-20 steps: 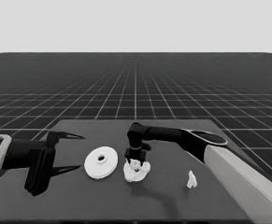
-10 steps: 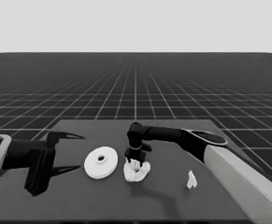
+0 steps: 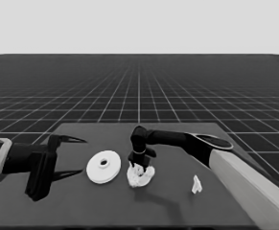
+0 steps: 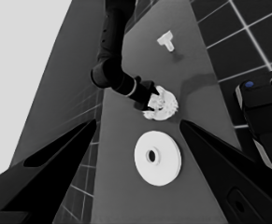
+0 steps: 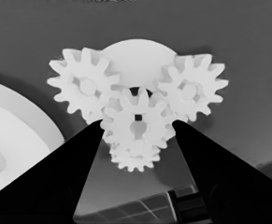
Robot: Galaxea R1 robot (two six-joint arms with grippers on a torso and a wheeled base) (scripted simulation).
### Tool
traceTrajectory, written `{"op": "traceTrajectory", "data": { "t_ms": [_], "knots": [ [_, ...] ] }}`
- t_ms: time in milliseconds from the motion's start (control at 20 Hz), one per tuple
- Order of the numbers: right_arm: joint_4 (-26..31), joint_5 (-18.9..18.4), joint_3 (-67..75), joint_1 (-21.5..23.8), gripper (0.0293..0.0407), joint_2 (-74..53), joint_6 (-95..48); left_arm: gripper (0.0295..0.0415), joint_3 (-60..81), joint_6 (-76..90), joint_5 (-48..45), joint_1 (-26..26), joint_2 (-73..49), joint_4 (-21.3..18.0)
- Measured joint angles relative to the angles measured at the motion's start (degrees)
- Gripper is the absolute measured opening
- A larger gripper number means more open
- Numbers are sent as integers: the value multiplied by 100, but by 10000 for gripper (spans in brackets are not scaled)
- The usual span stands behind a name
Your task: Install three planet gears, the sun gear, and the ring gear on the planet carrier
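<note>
Centrally, right tool clamped on middle gear, above smaller round part.

Matt white, plastic-looking gears and larger round part; smooth, matt dark tabletop; black hand fingers.

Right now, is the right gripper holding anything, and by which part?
The right gripper flanks the centre gear by its toothed rim, over the smaller round part; whether it actually grips cannot be told.
</note>
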Motion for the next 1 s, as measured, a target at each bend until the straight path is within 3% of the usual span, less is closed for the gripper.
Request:
{"op": "traceTrajectory", "data": {
  "t_ms": [1000],
  "knots": [
    [0, 0, 0, 0, 309, 0, 1200, 385, 0, 0, 0, 0, 0, 0]
  ]
}}
